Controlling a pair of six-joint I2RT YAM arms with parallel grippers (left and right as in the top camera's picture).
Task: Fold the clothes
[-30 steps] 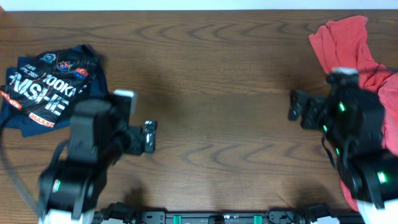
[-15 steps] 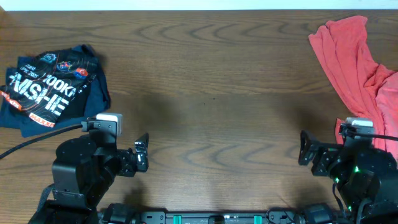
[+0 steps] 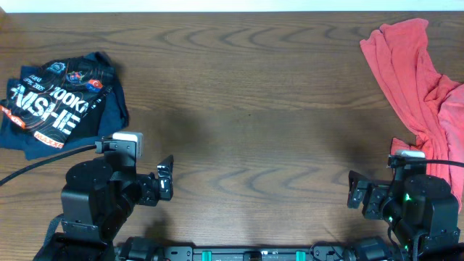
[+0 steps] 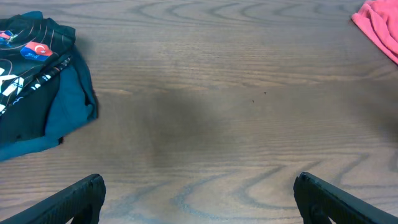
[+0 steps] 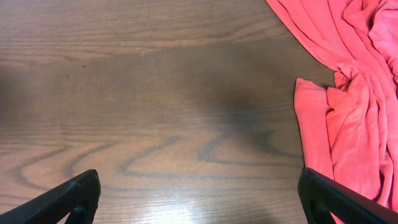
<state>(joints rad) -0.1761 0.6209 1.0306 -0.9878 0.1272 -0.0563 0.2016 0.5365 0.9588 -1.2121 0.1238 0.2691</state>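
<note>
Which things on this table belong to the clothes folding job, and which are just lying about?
For the job:
black jersey with lettering, far left
coral-red garment, crumpled, far right
blue cloth under the jersey

Just lying about:
nothing

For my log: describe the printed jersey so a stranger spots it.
On the wooden table, look to the far-left corner. The jersey lies there, black with white lettering and badges, unlike the plain red garment at the right edge.
</note>
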